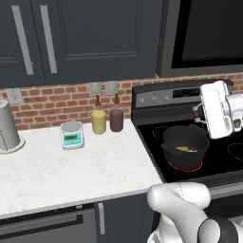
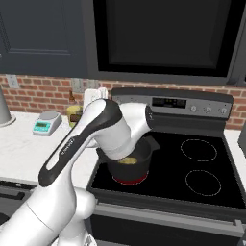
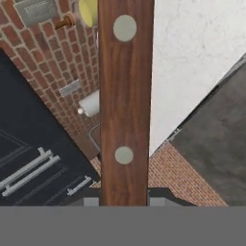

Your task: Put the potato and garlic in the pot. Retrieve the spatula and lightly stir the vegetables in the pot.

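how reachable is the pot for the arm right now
Probably yes: the gripper hangs close above the far rim of the pot, whose mouth is uncovered. The jaws are shut on the wooden-handled spatula, so that would enter first.

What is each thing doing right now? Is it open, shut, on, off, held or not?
Pincer: shut on the spatula.
Spatula: held by its brown handle.
Pot: upright on the stove, no lid.
Potato: inside the pot.
Burner: glowing red under the pot.
Yellow bottle: upright on the counter.
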### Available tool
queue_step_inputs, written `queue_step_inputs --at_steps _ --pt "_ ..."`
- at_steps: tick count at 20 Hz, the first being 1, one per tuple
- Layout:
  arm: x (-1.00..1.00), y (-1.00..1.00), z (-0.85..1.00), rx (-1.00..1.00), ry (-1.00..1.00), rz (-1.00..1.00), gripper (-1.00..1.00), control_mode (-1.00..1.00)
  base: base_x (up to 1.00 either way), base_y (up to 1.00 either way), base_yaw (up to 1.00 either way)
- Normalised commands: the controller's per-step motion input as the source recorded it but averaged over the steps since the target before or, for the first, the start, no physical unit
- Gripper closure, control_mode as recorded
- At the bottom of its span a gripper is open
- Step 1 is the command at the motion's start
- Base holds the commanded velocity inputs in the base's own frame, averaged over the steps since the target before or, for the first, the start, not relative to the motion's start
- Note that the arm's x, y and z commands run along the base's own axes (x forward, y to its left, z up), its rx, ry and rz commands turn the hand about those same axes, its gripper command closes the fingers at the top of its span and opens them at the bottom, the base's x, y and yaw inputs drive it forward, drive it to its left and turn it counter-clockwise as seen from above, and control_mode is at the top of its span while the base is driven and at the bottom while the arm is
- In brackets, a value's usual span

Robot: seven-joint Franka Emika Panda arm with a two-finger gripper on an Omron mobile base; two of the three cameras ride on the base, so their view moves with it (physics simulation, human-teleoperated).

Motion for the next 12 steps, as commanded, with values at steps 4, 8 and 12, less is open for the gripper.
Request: queue_step_inputs --at_steps 4,8,12 --pt "0.55 -0.34 0.0 0.55 0.4 -0.15 1.0 -1.0 0.0 0.0 0.0" --pt "0.51 -0.12 -0.04 0.48 0.31 -0.25 1.0 -1.0 0.0 0.0 0.0" --pt "0.12 -0.01 -0.21 0.13 0.05 -0.35 1.0 -1.0 0.0 0.0 0.0"
